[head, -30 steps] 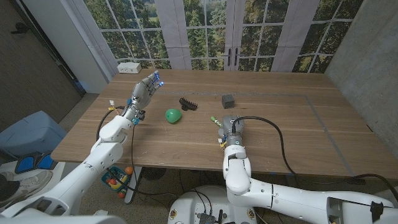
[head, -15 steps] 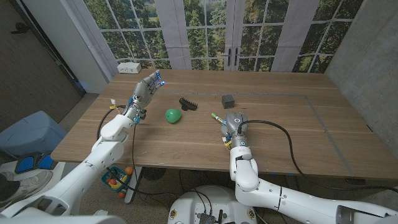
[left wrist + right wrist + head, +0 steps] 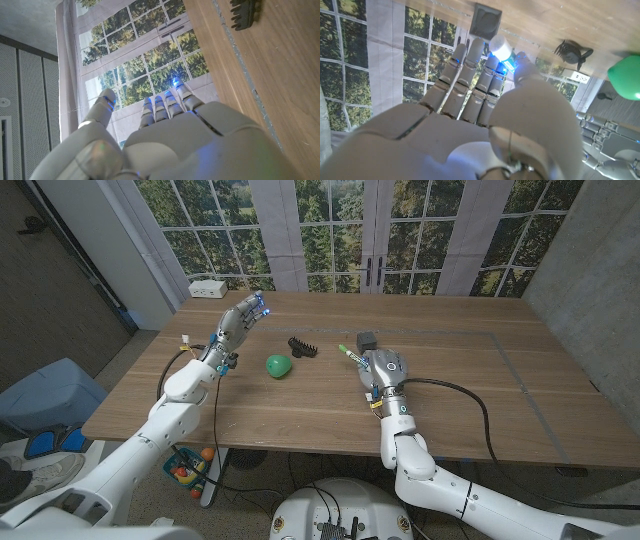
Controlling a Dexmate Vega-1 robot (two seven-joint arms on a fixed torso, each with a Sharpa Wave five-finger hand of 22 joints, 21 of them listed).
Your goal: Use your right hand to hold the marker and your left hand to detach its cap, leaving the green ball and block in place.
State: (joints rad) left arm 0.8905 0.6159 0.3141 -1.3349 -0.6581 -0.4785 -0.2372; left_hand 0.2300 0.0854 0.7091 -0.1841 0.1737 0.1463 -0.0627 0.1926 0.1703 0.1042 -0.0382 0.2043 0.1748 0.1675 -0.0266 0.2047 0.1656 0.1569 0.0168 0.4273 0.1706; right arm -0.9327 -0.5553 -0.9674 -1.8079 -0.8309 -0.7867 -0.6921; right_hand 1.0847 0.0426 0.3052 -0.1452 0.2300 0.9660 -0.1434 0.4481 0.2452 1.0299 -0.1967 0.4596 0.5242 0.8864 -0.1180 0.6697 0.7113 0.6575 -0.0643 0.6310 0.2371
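No readable brand, label or writing is seen in any view. Head view: the marker (image 3: 351, 353), a slim stick with a green end, is held in the right hand (image 3: 384, 370) above the wooden table (image 3: 300, 405), with fingers closed round its barrel and the green tip protruding to the left of the block (image 3: 367, 341), a small dark grey cube just beyond it. The green ball (image 3: 278, 365), smooth and slightly egg-shaped, is seen on the table between the two hands, with a black toothed clip (image 3: 302, 346) just behind it. The left hand (image 3: 236, 326) is raised over the table's left part, well apart from the marker, nothing held, fingers extended and close together, blue lights at the tips. A white power strip (image 3: 209, 288) is seen at the far left corner. Plank grain with visible seams is noted on the tabletop. Left wrist view: the left hand (image 3: 165, 135) is shown from the palm side as glossy white shell, fingers straight and side by side, thumb set apart; the black clip (image 3: 244, 11) lies on the wood. Right wrist view: the right hand (image 3: 470, 100) is wrapped on the marker (image 3: 501, 50), whose pale rounded end pokes out between thumb and fingers; the block (image 3: 486, 21), clip (image 3: 574, 51) and green ball (image 3: 626, 76) are seen beyond.
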